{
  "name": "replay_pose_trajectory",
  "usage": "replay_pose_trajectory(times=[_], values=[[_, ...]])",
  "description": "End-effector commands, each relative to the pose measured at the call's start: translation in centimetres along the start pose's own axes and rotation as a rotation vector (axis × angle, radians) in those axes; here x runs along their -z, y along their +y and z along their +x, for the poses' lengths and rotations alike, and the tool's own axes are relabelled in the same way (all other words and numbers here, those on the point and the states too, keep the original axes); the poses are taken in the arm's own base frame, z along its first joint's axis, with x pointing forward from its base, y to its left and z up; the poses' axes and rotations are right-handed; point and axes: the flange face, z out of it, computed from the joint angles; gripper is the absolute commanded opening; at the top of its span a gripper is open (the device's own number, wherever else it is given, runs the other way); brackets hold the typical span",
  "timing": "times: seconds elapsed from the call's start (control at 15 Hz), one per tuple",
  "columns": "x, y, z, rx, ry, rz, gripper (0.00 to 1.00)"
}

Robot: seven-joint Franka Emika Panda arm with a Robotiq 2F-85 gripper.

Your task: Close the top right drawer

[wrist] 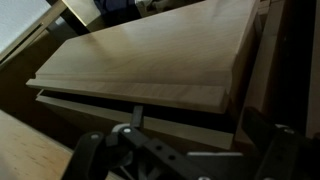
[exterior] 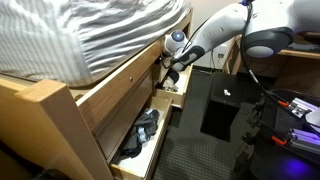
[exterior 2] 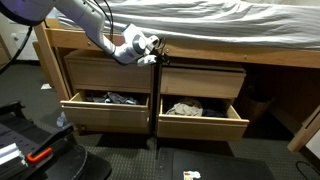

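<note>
The tool (exterior 2: 152,55) hung close to the light-wood bed frame (exterior 2: 200,58), and in the wrist view its fingers looked spread, with nothing between them. The short light-wood box drawer with a plain flat front (exterior 2: 203,126) stood pulled out below the tool, apart from it, with some cloth inside. Beside it the longer light-wood drawer with dark grey clothes (exterior 2: 105,115) was open too. I judge that the step in hand was the approach. Next, the tool should come down before the flat front and push it straight toward the bed.
</note>
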Motion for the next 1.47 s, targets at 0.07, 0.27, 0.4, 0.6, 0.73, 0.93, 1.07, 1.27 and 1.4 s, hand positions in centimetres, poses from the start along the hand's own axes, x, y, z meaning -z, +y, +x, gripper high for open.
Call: replay_pose_trajectory(times=[0.07,0.27,0.4,0.6,0.73,0.93,1.07,1.27,1.4], values=[[0.2,1.2,-0.2,0.020,-0.043,-0.089,1.00],[0.2,2.5,-0.7,0.017,-0.154,-0.218,1.00],[0.3,2.9,-0.8,0.017,-0.207,-0.294,1.00],[-0.2,2.6,-0.7,0.008,-0.218,-0.288,1.00],[-0.2,2.4,-1.0,0.005,-0.238,-0.307,1.00],[-0.8,1.4,-0.8,0.130,-0.172,-0.189,1.00],[-1.7,1.3,-1.3,0.178,-0.104,-0.116,1.00],[-3.4,3.7,-3.4,0.255,-0.005,-0.015,1.00],[-4.5,5.8,-4.8,0.306,0.057,0.051,1.00]])
